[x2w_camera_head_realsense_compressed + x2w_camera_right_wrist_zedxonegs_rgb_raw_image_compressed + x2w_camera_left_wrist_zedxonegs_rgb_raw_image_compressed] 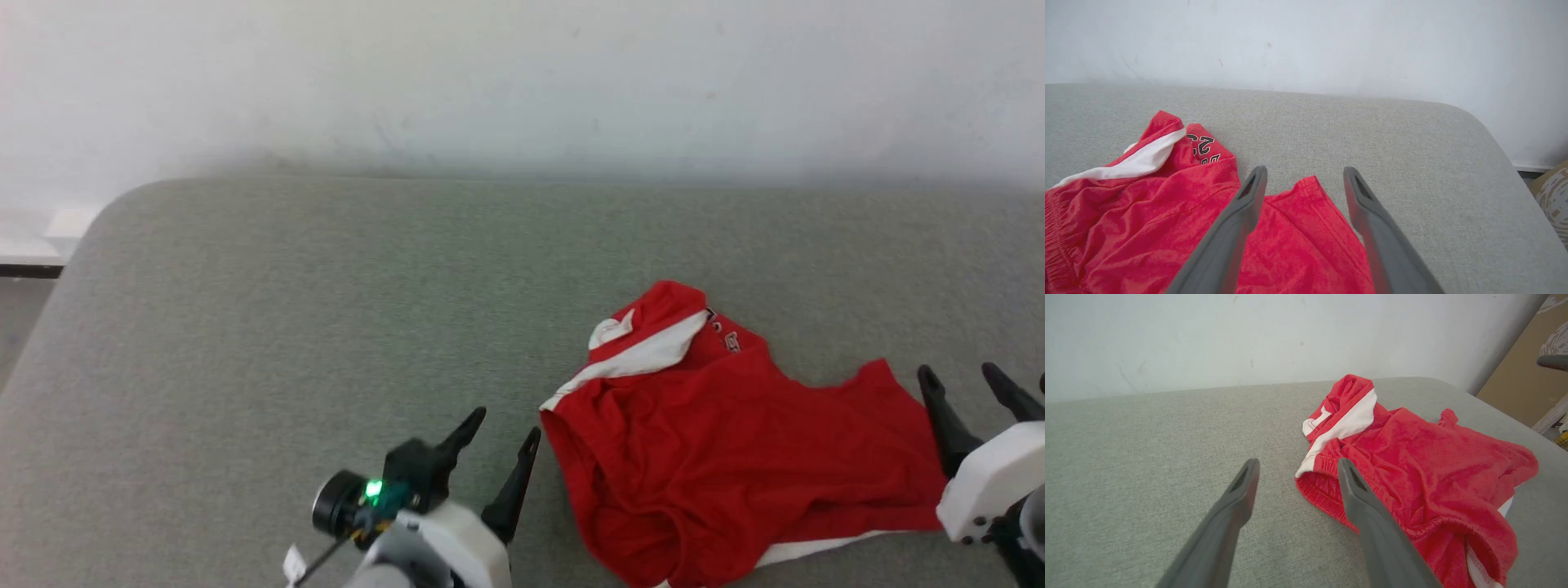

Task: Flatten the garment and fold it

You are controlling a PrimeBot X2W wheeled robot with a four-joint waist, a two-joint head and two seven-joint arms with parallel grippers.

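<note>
The garment point(735, 441), bright red shorts with a white side stripe, lies rumpled on the grey cushion at the right of the head view. Its gathered waistband point(1323, 494) faces my left gripper point(504, 433), which stands open just to its left. In the left wrist view the left gripper point(1298, 467) has one finger over the waistband edge. My right gripper point(963, 376) is open at the garment's right edge. In the right wrist view a red corner point(1306, 196) lies on the cushion between the fingers of the right gripper point(1305, 173), not pinched.
The grey cushion point(286, 327) stretches wide to the left and back, ending at a white wall point(522, 82). Its rounded corner point(1478, 122) drops off at the right, with a cardboard box point(1553, 192) beyond.
</note>
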